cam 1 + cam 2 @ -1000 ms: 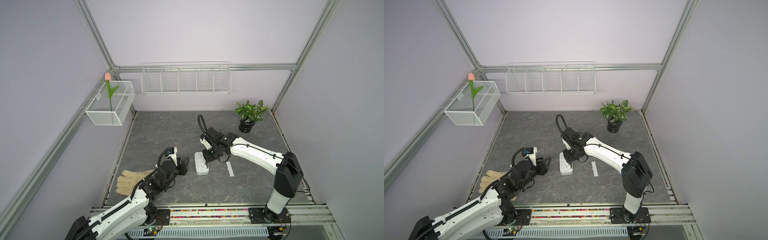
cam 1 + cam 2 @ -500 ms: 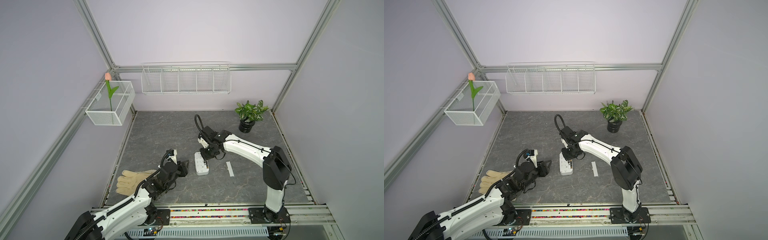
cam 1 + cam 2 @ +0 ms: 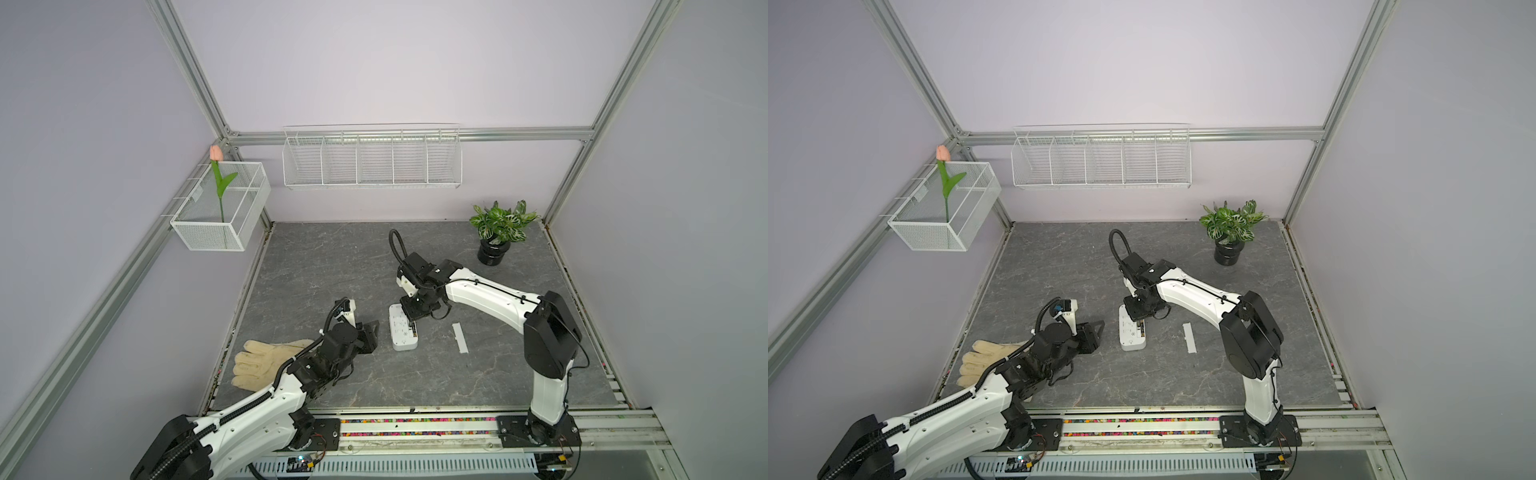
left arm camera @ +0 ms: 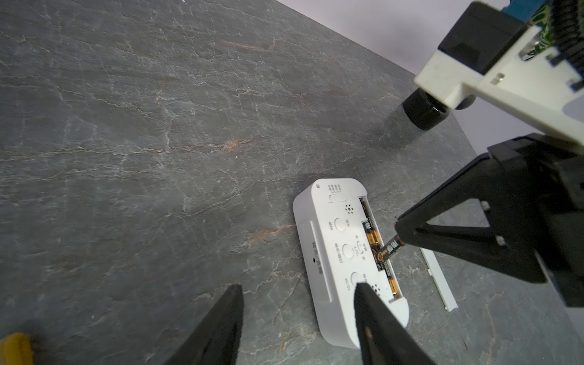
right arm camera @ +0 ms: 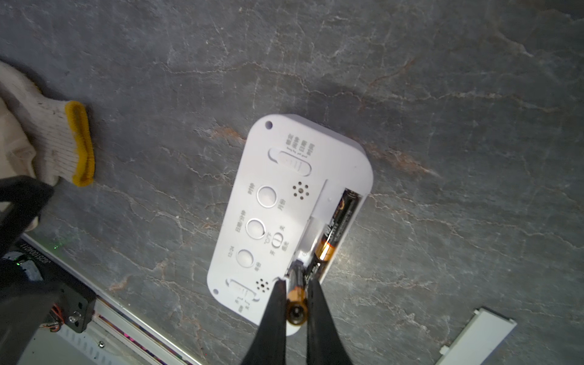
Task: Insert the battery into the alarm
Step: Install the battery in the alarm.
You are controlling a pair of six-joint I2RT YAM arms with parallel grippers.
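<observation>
The white alarm (image 3: 401,336) (image 3: 1132,335) lies back-up on the grey table, its battery slot open along one long edge. A black-and-gold battery (image 5: 343,218) lies in the slot. My right gripper (image 5: 295,282) (image 3: 413,318) is shut on another battery (image 5: 296,295) (image 4: 389,249). That battery is tilted, its lower end at the slot's middle. My left gripper (image 4: 297,287) (image 3: 371,332) is open and holds nothing, just left of the alarm (image 4: 338,262) and apart from it.
A thin white cover strip (image 3: 460,337) (image 3: 1189,337) lies right of the alarm. A cream work glove (image 3: 266,361) (image 3: 984,360) lies at the front left beside the left arm. A potted plant (image 3: 496,235) stands at the back right.
The right arm's elbow has swung sideways and back while its gripper stayed over the alarm's slot with the battery. The left gripper has barely moved.
</observation>
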